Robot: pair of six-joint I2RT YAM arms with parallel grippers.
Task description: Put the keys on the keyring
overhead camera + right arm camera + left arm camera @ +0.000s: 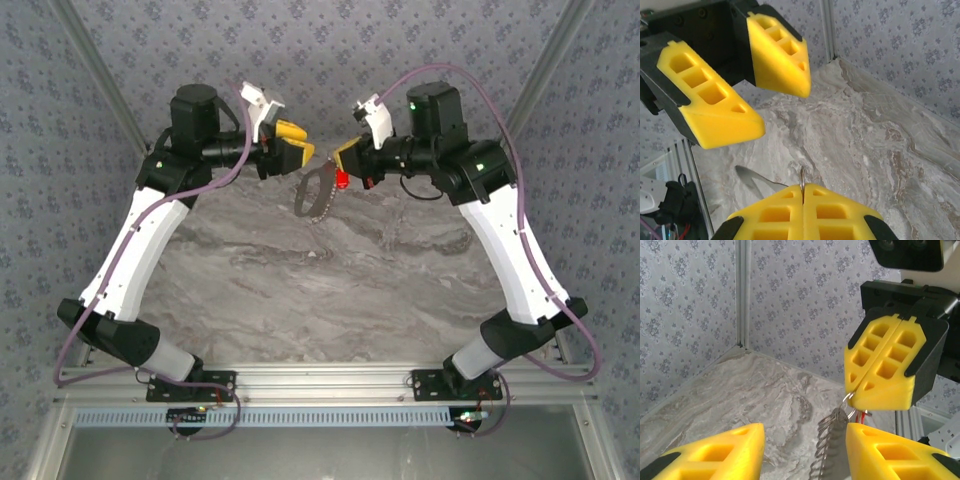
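Top view: the keyring (pixel 313 196) hangs above the table (pixel 300 300), just near of the gap between the two grippers. It dangles from the tips of the right gripper (pixel 339 158). Its long axis slants from far right to near left. The red key (pixel 342 181) sits just beside those same tips, touching the keyring's upper end. The left gripper (pixel 303 147) has its fingers apart, close to the keyring's top.

Left wrist view: the keyring rises edge-on between this gripper's parted fingers (pixel 720 455), close against the right-hand one, and points up at the right gripper. That gripper's fingers are pressed together on a thin wire ring (pixel 847 398), the red key just below it.

Right wrist view: the closed fingers (pixel 775 215) pinch the wire ring upright in their seam. A flat grey metal piece (pixel 752 181) juts left (which part it belongs to I cannot tell). The left gripper's spread fingers stand opposite.
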